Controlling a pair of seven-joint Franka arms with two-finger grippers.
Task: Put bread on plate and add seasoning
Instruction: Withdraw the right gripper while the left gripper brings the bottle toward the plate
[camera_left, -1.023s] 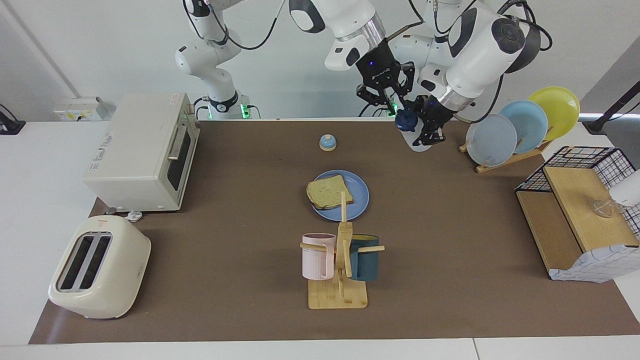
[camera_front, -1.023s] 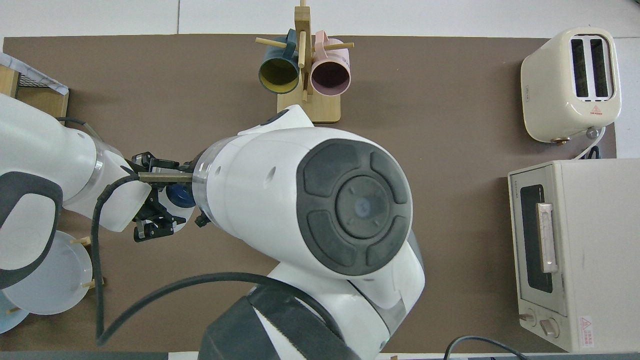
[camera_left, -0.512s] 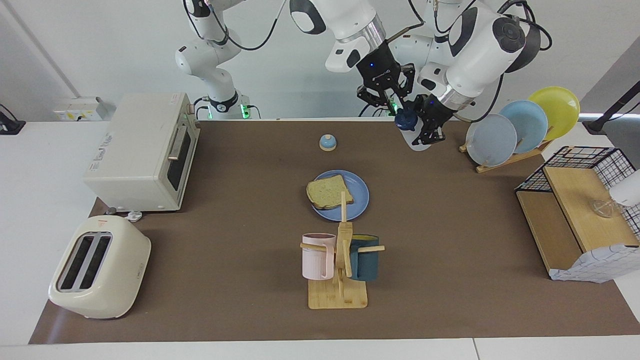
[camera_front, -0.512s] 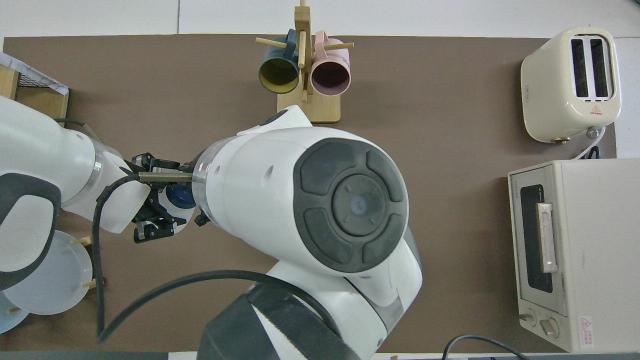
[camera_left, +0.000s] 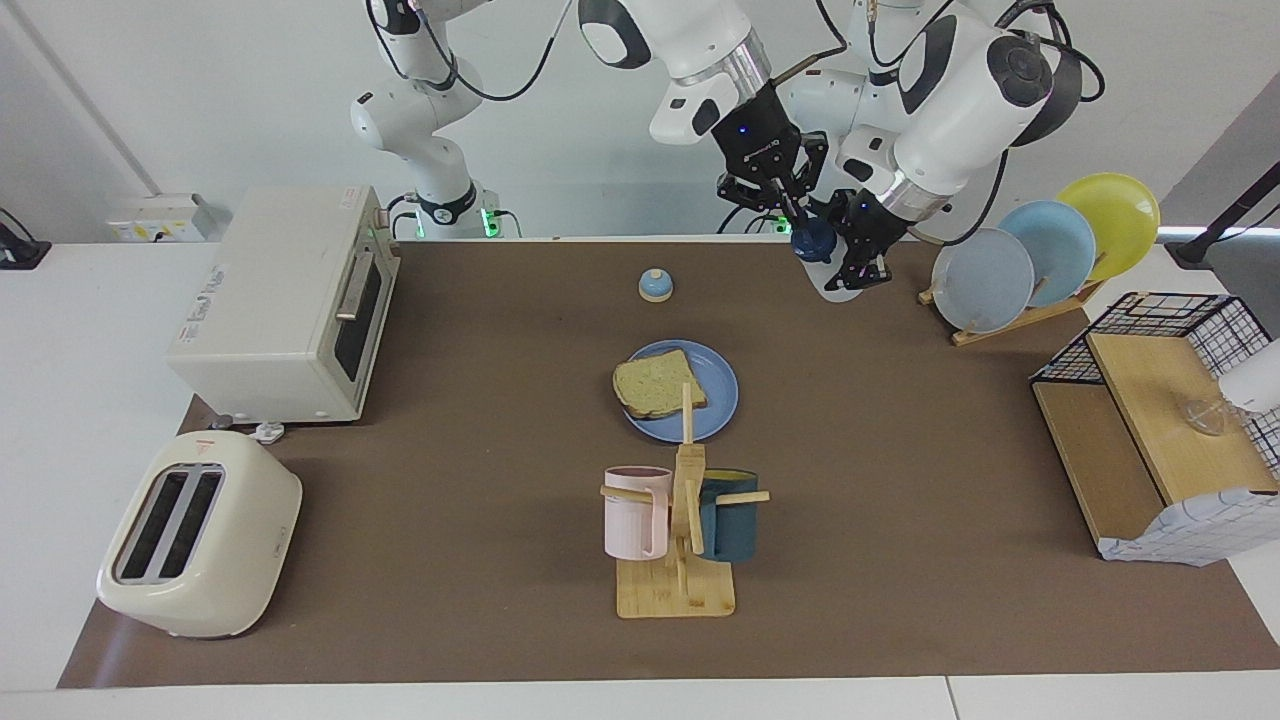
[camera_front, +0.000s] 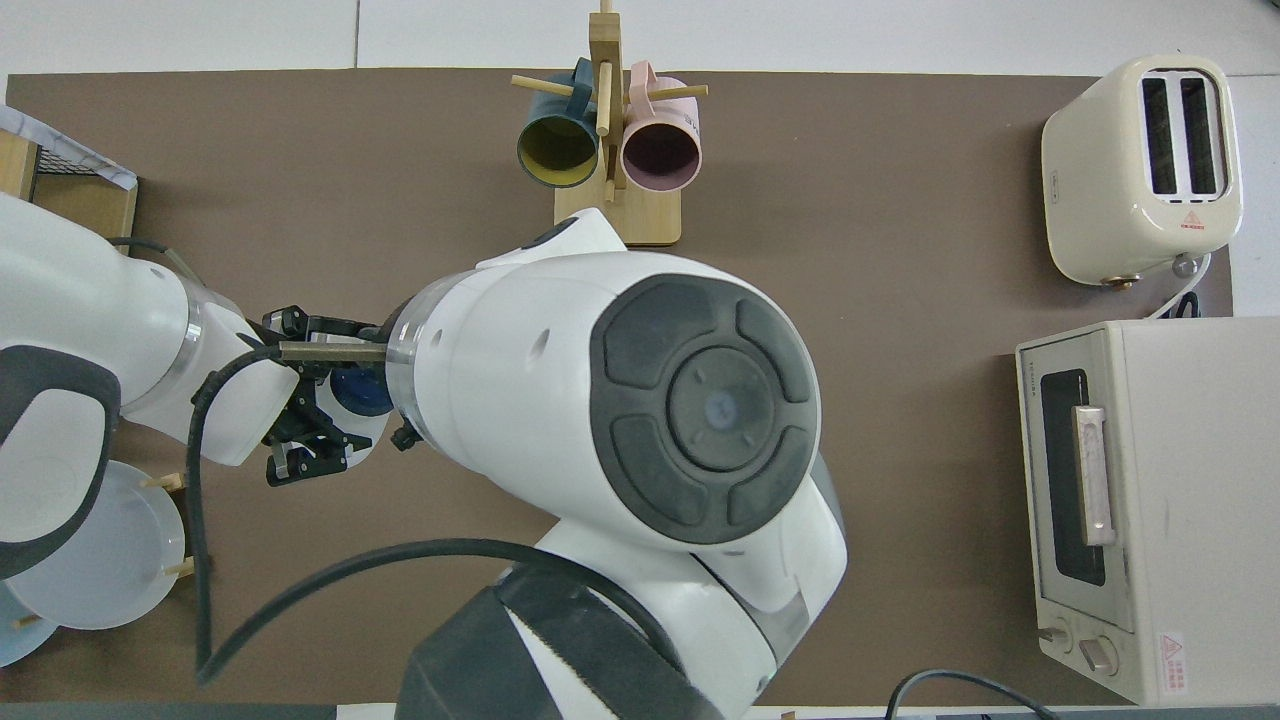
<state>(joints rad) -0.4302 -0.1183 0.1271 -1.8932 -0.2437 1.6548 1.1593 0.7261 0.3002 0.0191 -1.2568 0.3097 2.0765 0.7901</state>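
The left claw (camera_left: 862, 262) is gripping the squeeze bottle (camera_left: 838, 283); the right claw (camera_left: 790, 205), fingers nearly shut, is reaching for its navy cap (camera_left: 812, 240). Bread (camera_left: 657, 383) is lying on the blue plate (camera_left: 720, 400), so uncapping likely comes next.

Bread (camera_left: 658, 384): lay flat on the plate (camera_left: 716, 398) at mid-table, toward the plate's right-arm side.
Bottle (camera_left: 826, 262): tilted, clamped in the left gripper (camera_left: 862, 262), beside the plate rack (camera_left: 1010, 318).
Right gripper (camera_left: 792, 206): fingertips at the bottle's navy cap (camera_left: 811, 241); contact could not be told.
Bell (camera_left: 655, 285): nearer the robots than the plate.
Mug tree (camera_left: 685, 520): farther from the robots than the plate; one pink and one dark mug.
Oven (camera_left: 290, 300) and toaster (camera_left: 198, 535): right arm's end.
Wire basket (camera_left: 1165, 405): left arm's end.
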